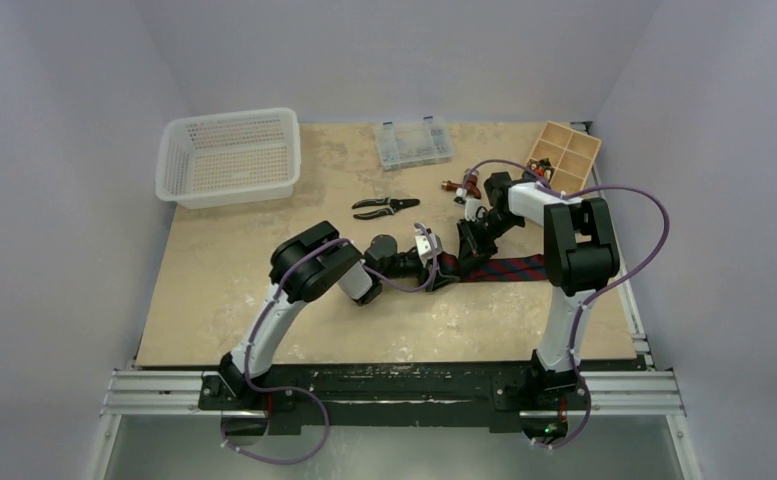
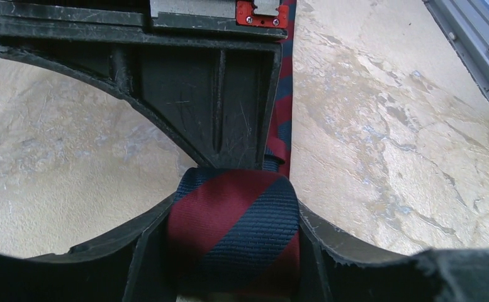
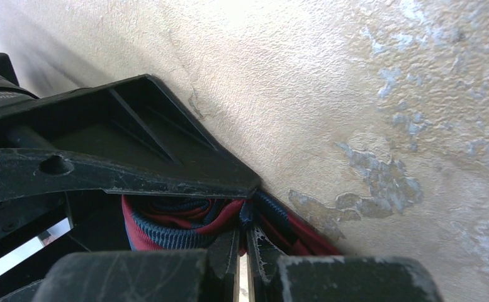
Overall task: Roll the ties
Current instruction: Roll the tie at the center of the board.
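Observation:
One of the ties (image 1: 509, 267), navy with dark red stripes, lies as a flat strip on the table under the right arm. Its left end is wound into a roll (image 2: 232, 233). My left gripper (image 1: 442, 268) comes in from the left, and its fingers (image 2: 150, 226) press on both sides of that roll. My right gripper (image 1: 471, 245) leans down onto the same end from behind. In the right wrist view its tips (image 3: 247, 229) are shut, with a fold of the tie (image 3: 166, 226) pinched at them. The left gripper's finger (image 3: 122, 163) crosses just above.
A white plastic basket (image 1: 229, 155) stands at the back left. Black-handled pliers (image 1: 384, 207) lie behind the grippers. A clear lidded box (image 1: 413, 142) and a wooden compartment tray (image 1: 564, 155) sit at the back right, with small parts (image 1: 454, 187) near them.

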Motion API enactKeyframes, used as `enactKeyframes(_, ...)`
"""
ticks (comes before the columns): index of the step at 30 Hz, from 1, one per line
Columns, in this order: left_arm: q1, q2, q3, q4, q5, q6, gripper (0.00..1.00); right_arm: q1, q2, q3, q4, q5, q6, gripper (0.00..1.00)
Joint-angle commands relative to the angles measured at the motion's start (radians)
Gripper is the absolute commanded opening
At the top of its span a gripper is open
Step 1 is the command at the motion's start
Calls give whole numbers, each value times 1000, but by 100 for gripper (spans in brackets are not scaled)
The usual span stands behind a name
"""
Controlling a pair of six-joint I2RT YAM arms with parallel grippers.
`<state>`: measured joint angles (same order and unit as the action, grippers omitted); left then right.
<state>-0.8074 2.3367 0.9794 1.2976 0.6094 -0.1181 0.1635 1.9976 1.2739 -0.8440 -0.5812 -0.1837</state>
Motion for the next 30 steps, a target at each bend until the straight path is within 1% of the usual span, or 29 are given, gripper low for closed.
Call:
enactKeyframes(1,-23,56,30,45,39,-37,53,6,40,-50,54,234,-61,0)
enactKeyframes(5,-27,86,37,58,21,-51,51,6,42,-47,54,231,-53,0)
enactKeyframes(6,-27,92,39,59,20,-50,50,6,46,-46,52,228,-51,0)
enactKeyframes(9,-29,98,33,33,8,-8,42,8,50,-41,48,218,-48,0)
enactKeyframes(11,-37,74,27,-77,-2,72,38,9,47,-40,48,209,-48,0)
enactKeyframes(14,-48,13,24,-295,-54,196,24,11,43,-38,47,178,-47,0)
enactKeyframes(17,-47,-50,28,-509,-95,274,15,10,47,-27,40,144,-47,0)
enactKeyframes(18,-46,-68,27,-571,-105,297,13,11,49,-20,35,134,-50,2)
enactKeyframes(21,-41,-123,25,-725,-122,352,5,11,52,7,16,78,-61,18)
enactKeyframes(23,-38,-147,33,-824,-125,387,0,-2,46,31,-12,52,-80,27)
enactKeyframes(26,-38,-170,62,-973,-133,433,0,-37,28,81,-56,13,-106,36)
enactKeyframes(28,-38,-178,87,-1050,-141,461,0,-64,22,123,-94,-16,-123,43)
enactKeyframes(30,-38,-180,115,-1123,-156,486,0,-88,15,159,-138,-58,-144,48)
